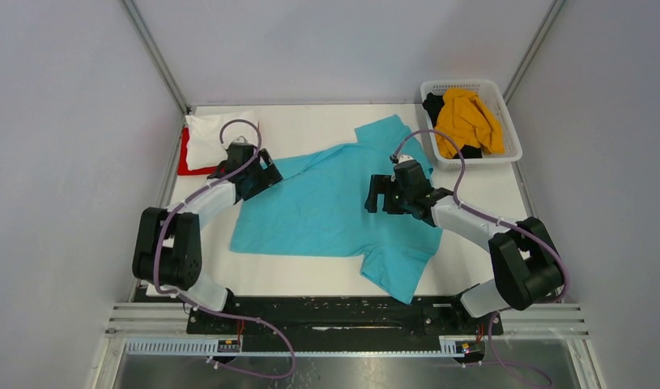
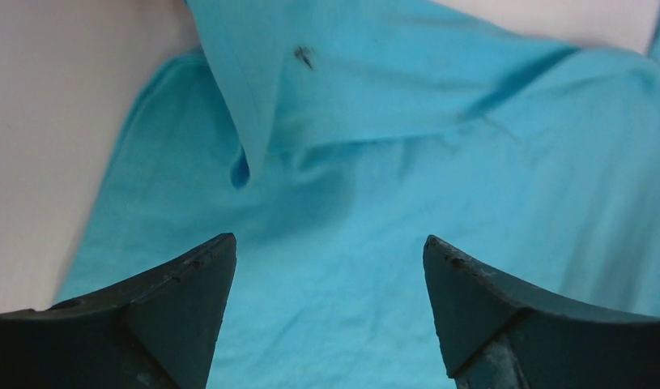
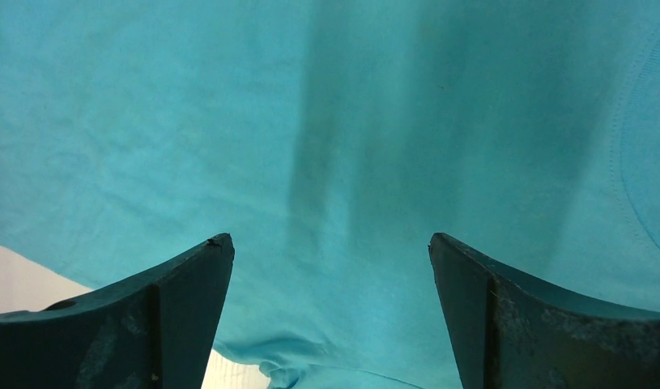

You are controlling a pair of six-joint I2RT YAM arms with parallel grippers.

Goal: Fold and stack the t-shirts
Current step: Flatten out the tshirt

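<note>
Closest to the near edge of the surface [image 1: 294,277], what looks like a sleeve of the teal collared t-shirt [image 1: 326,212] juts out towards the arm bases. The rest of that shirt lies opened out flat across the middle of the surface, unfolded apart from a small flap turned over at its left side, seen in the left wrist view.

Over that left side hangs the left end effector [image 1: 257,174], its fingers spread wide with only cloth below and nothing between them. The right end effector [image 1: 380,194] sits over the right part of the shirt, also spread wide and empty. Neither set of fingertips touches the cloth.

Farther back, at the far left corner, a folded white t-shirt [image 1: 209,134] rests on a red t-shirt [image 1: 183,158]; these look like the start of the stack. At the far right corner a white lattice basket [image 1: 472,83] holds a crumpled mustard-yellow t-shirt [image 1: 468,117] and a black t-shirt [image 1: 433,105].

By this layout the job seems less than half done: two shirts appear folded and stacked, the teal one is laid out but no real fold has been made in it, and two more wait in the basket. The likely step in hand is the first fold of the teal shirt, which would call for both end effectors to pinch an edge.
</note>
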